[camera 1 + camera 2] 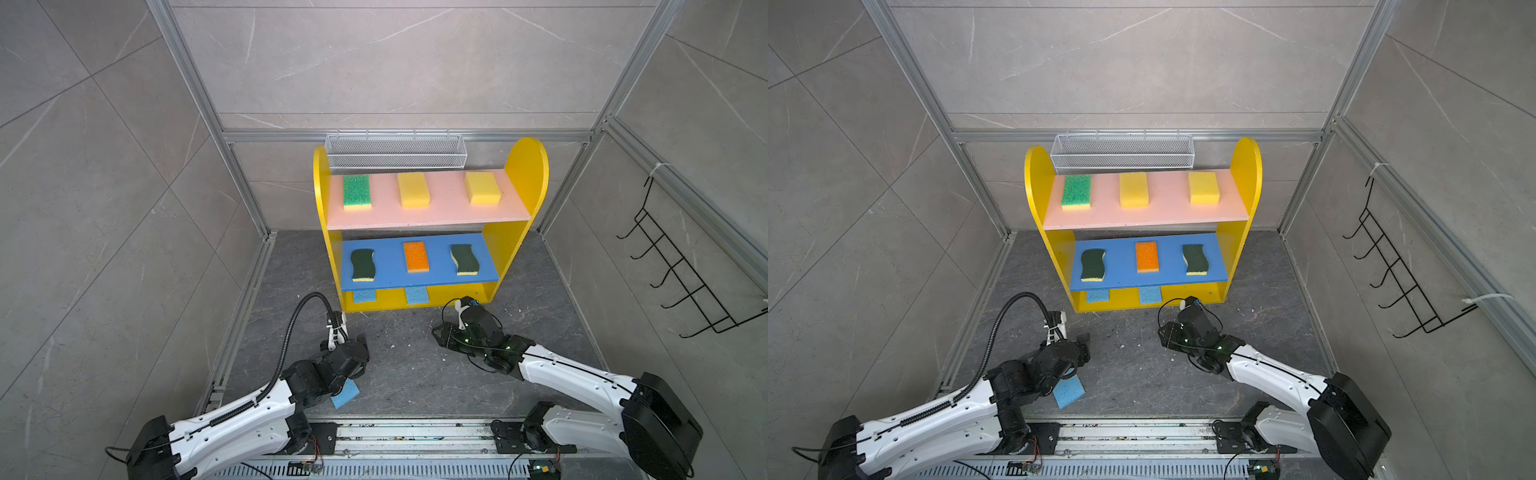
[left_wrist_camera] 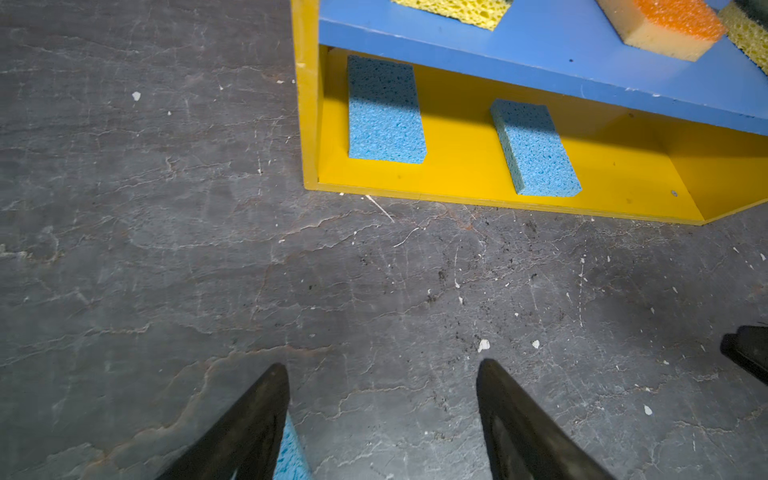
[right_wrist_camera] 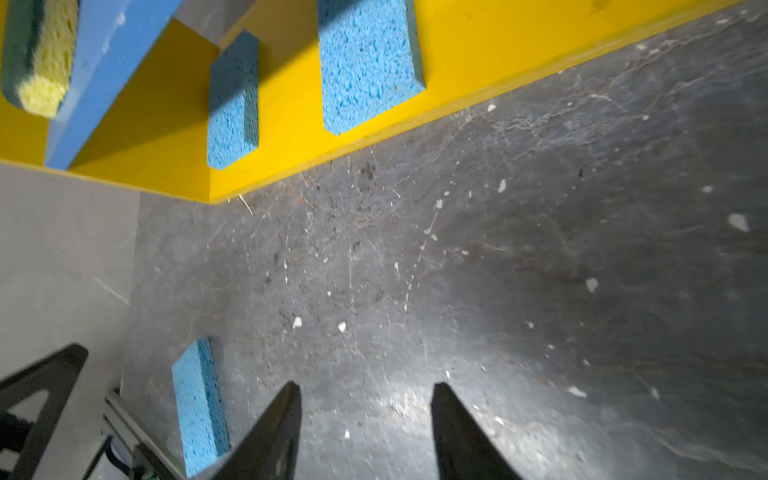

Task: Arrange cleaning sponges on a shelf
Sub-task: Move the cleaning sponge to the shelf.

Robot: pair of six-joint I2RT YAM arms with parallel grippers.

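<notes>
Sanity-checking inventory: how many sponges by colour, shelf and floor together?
Light-blue sponges: 3
Yellow sponges: 2
Dark-green wavy sponges: 2
Bright-green-topped sponge: 1
Orange-topped sponge: 1
Total: 9

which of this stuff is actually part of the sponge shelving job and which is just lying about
Job: shelf; green-topped sponge, two yellow sponges, two dark-green wavy sponges, orange-topped sponge, two light-blue sponges on the base, one light-blue sponge on the floor.
Just lying about: white mesh basket, black hook rack.
</notes>
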